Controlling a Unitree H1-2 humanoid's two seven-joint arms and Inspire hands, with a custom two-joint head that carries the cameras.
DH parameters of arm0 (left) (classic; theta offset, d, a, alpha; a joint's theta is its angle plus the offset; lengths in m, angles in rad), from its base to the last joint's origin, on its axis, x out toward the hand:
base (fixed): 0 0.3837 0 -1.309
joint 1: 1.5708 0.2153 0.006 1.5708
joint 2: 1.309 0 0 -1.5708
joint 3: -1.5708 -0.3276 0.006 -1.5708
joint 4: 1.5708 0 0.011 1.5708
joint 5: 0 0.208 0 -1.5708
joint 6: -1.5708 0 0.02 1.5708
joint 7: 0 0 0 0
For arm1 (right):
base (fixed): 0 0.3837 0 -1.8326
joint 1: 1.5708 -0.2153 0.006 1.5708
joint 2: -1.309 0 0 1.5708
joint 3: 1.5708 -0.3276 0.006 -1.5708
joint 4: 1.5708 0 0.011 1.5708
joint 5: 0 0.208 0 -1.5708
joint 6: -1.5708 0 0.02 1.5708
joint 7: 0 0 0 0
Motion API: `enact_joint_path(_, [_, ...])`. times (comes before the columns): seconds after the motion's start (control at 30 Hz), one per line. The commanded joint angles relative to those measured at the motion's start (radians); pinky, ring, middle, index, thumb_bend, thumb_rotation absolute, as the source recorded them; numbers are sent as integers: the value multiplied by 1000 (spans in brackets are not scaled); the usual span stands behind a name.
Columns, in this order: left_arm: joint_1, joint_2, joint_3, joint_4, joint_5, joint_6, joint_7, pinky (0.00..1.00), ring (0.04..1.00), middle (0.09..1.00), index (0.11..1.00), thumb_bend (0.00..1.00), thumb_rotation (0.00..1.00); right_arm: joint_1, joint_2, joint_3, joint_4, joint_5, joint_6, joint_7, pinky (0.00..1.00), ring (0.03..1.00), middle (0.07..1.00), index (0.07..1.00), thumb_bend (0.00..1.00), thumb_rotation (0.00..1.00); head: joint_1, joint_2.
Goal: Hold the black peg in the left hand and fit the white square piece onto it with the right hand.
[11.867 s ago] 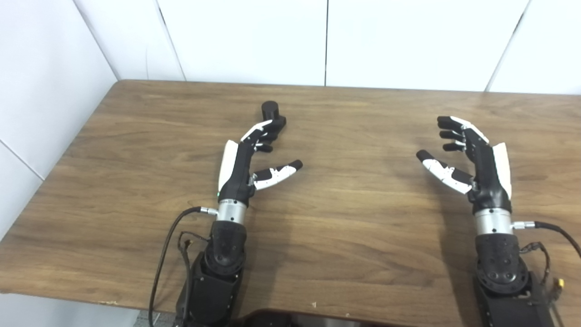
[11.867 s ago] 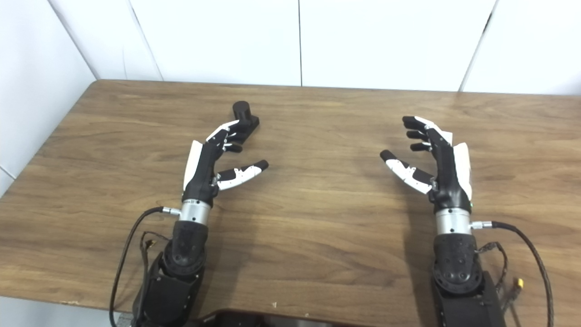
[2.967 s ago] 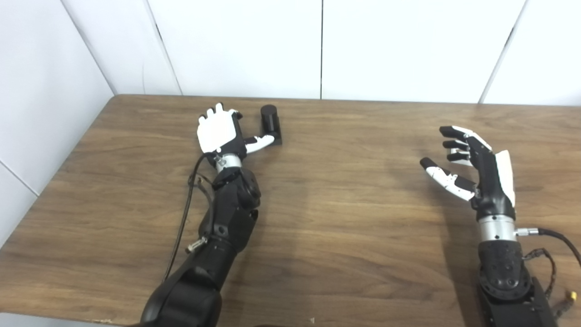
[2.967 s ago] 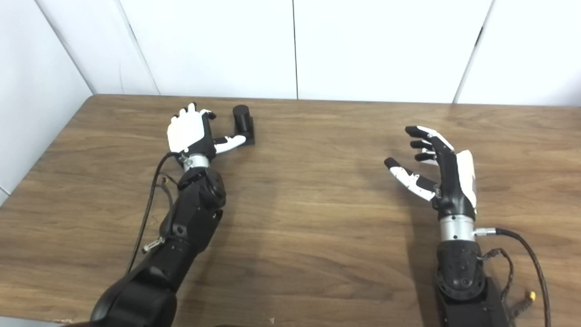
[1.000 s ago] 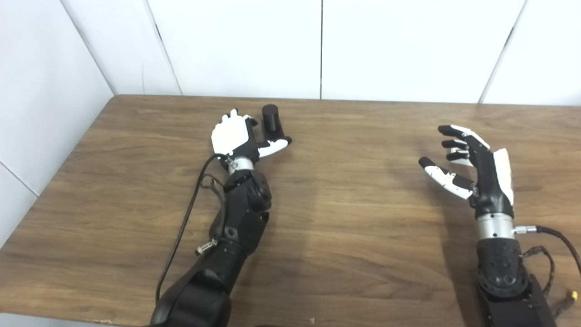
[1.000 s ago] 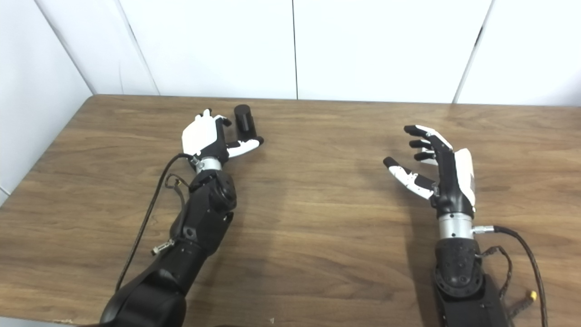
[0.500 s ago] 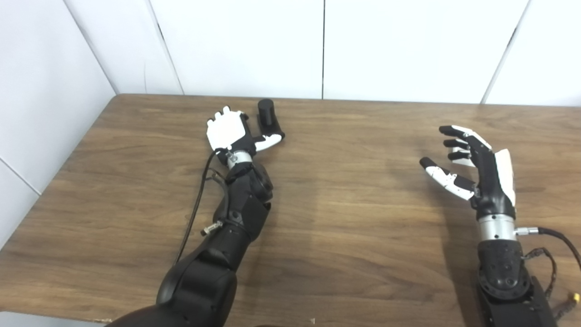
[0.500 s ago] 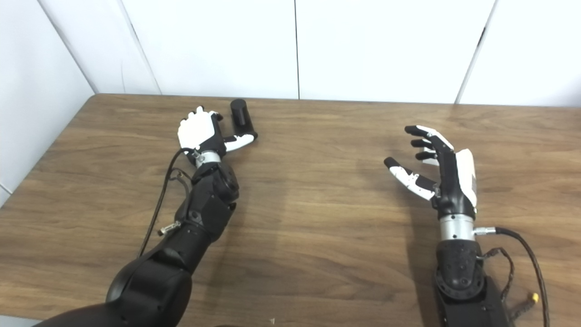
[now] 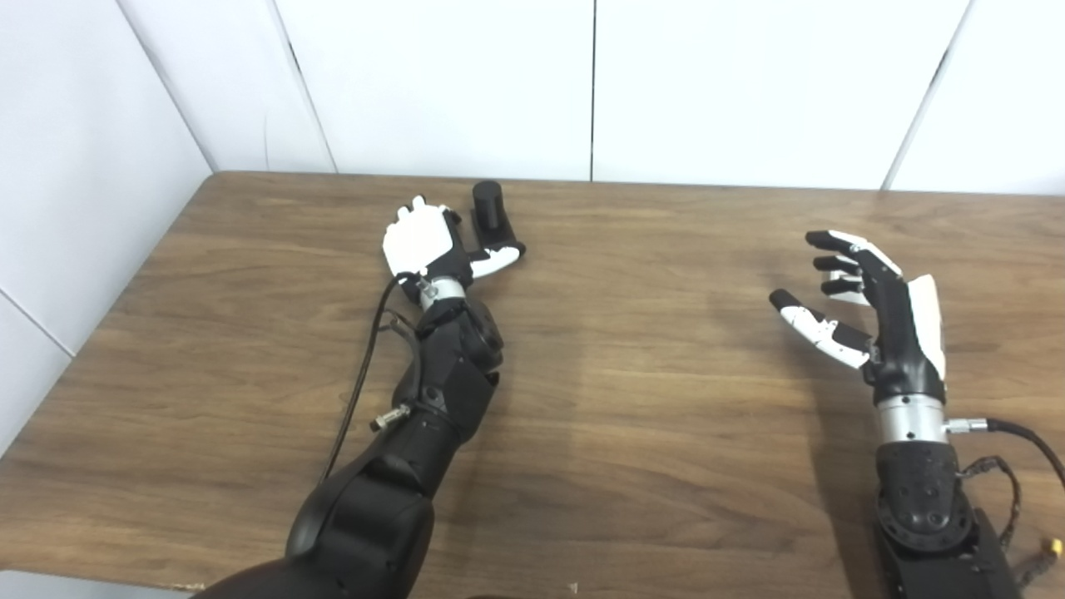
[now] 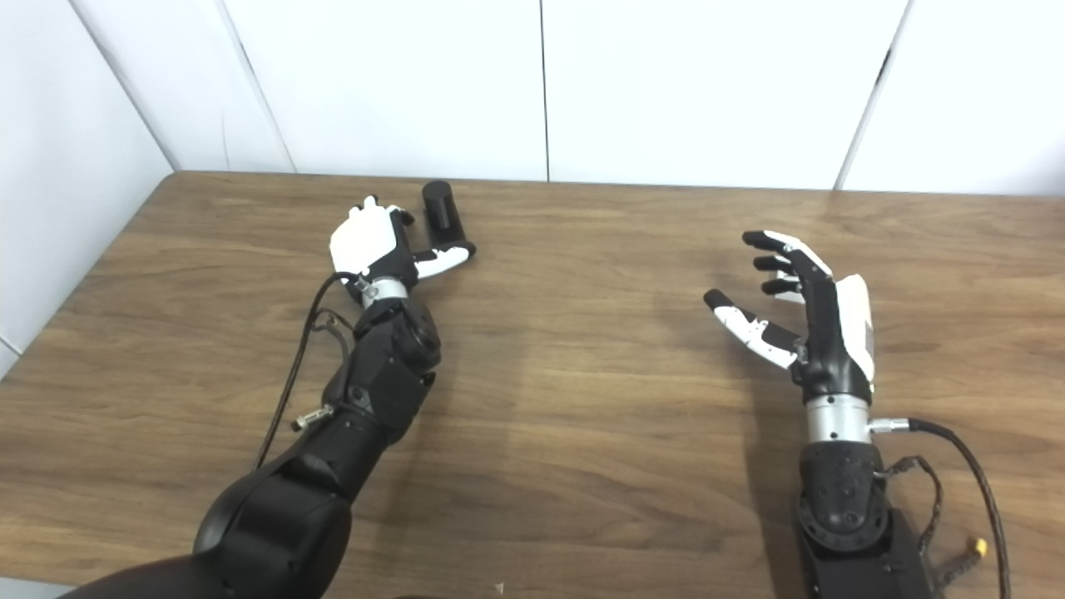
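Table [image 9: 632, 466] of dark wood grain fills most of both views, set into a corner of white wall panels [image 9: 449, 83] that run along its far and left edges.

Left arm [image 9: 433, 399] enters from the bottom edge and extends up the left half of the table toward the far edge. A black cable [image 9: 358, 366] loops along its outer side. Right arm [image 9: 923, 499] enters at the lower right and stands over the right part of the table, well apart from the left arm, with a cable [image 9: 1011, 428] leaving its wrist to the right.

Left hand [image 9: 424, 241] is presented with its white back toward the cameras. The fingers curl away behind the palm and the thumb [image 9: 497, 259] reaches out to the right under the black peg [image 9: 489, 215]. The peg rises tilted just beside the hand, at the far left-centre of the table. Fingers and thumb sit around its lower end, but the palm hides the contact, so whether the grasp is closed on the peg cannot be told.

Right hand [image 9: 861, 287] is held edge-on, palm facing left. Its fingers are spread and slightly bent, the thumb [image 9: 811, 324] standing apart below them, and nothing lies between them
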Motion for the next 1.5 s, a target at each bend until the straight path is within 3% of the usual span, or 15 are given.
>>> enact_joint_path(0.0, [-43,21,-18,-38,-22,-29,60,992,1000,1000,604,909,434,9,8,0,-2,4,-10,0,598,716,775,727,563,293,1,0])
enact_joint_path(0.1, [-40,23,-33,-37,-47,-45,91,1000,1000,998,579,890,363,10,5,2,-5,-5,-8,-4,598,712,768,725,563,295,2,2])
enact_joint_path(0.27, [-37,33,-60,-45,-82,-42,96,1000,1000,996,584,869,325,12,4,0,-6,0,-8,0,597,711,772,725,561,296,3,4])
enact_joint_path(0.8, [-27,46,-106,-73,-117,0,80,1000,1000,1000,596,892,373,21,1,0,-26,-2,-1,6,595,706,765,721,564,288,-1,17])
enact_joint_path(1.1, [-26,46,-111,-44,-147,-27,118,1000,1000,996,579,871,349,27,-1,-3,-25,1,0,5,602,703,759,718,564,262,-1,18])
enact_joint_path(1.47, [-45,50,-131,-36,-141,1,86,1000,1000,1000,625,1000,600,22,2,-1,-22,-7,-1,-1,601,701,761,719,552,263,-1,19])
